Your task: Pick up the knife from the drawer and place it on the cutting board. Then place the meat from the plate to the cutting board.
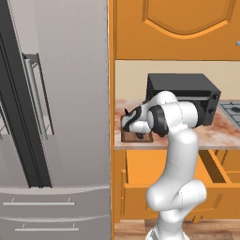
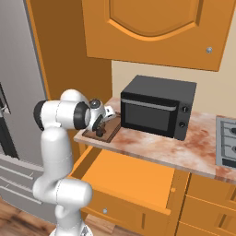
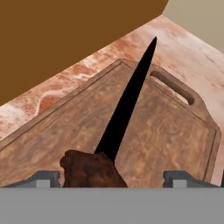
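Above cutting board (image 3: 166, 127), claw (image 3: 111, 178) open, knife (image 3: 127, 105) between.

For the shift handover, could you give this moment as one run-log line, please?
gripper: open, over board | knife: on cutting board, tip past rim | drawer: open

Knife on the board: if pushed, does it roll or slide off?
The knife looks thin and rigid, so probably stiff. Its rounded handle might let it roll. The cutting board has no raised rim to stop a slide.
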Motion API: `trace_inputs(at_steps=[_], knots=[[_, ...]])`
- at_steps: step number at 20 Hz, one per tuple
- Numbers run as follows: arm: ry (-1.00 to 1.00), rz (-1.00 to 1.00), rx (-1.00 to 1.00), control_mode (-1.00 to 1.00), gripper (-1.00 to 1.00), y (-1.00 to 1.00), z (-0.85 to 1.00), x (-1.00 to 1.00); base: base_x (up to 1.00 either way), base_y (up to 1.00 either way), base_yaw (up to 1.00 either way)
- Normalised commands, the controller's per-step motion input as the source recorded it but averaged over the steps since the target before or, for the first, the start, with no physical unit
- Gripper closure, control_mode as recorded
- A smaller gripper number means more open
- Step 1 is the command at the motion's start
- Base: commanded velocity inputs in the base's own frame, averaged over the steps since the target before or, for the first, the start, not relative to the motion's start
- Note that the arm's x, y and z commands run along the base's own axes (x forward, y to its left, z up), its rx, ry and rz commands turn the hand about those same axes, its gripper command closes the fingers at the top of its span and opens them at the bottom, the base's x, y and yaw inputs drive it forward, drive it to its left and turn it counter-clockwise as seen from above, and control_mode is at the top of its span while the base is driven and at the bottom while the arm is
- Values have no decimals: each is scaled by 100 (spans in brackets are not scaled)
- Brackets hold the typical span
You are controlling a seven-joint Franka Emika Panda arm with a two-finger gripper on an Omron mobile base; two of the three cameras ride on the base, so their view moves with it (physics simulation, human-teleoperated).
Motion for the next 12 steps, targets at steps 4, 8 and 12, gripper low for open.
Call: trace_inputs(at_steps=[4,8,12], knots=[[-6,1,0,-100,-100,0,1,-4,0,0,0],[-6,0,0,-100,-100,-1,23,-11,0,0,0],[-6,0,0,-100,-100,-1,37,-24,0,0,0]])
